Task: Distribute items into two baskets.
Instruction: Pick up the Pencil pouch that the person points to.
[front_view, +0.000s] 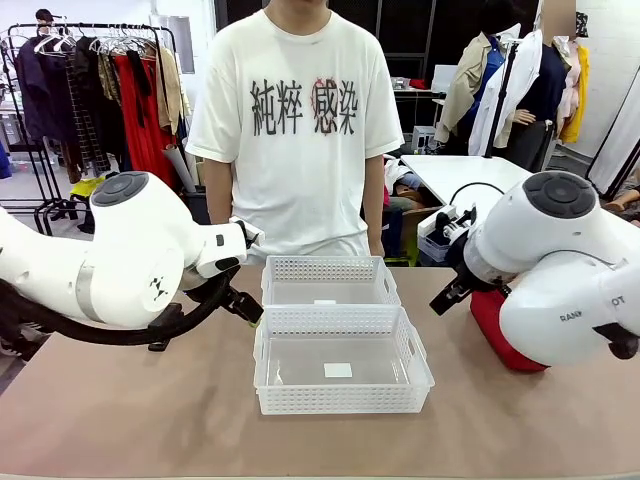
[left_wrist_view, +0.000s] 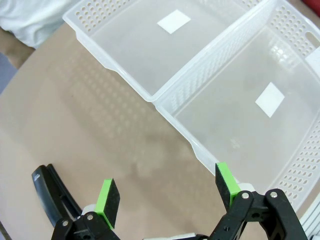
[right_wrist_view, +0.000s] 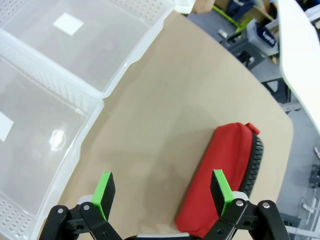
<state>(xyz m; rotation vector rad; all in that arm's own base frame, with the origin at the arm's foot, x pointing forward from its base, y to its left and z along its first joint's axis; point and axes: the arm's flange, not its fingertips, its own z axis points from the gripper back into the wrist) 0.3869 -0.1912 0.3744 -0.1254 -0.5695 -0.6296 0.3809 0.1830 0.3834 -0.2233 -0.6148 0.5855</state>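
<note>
Two white lattice baskets stand end to end mid-table, the far basket (front_view: 330, 268) touching the near basket (front_view: 340, 400); both are empty apart from a white label on each floor. The red pouch (right_wrist_view: 225, 165) lies on the table to their right, partly behind my right arm (front_view: 497, 330). My right gripper (right_wrist_view: 162, 190) hovers open, one pad over the pouch's edge. The black stapler (left_wrist_view: 47, 192) lies on the table left of the baskets, just outside my open left gripper (left_wrist_view: 167, 186). Both basket rims (left_wrist_view: 117, 75) (right_wrist_view: 132, 62) show beyond the fingers.
A person in a white printed T-shirt (front_view: 300, 130) stands at the far edge behind the baskets, arms down. Bare brown tabletop (front_view: 130, 410) lies in front of and beside the baskets. Clothes racks and a white table (front_view: 450, 170) stand beyond.
</note>
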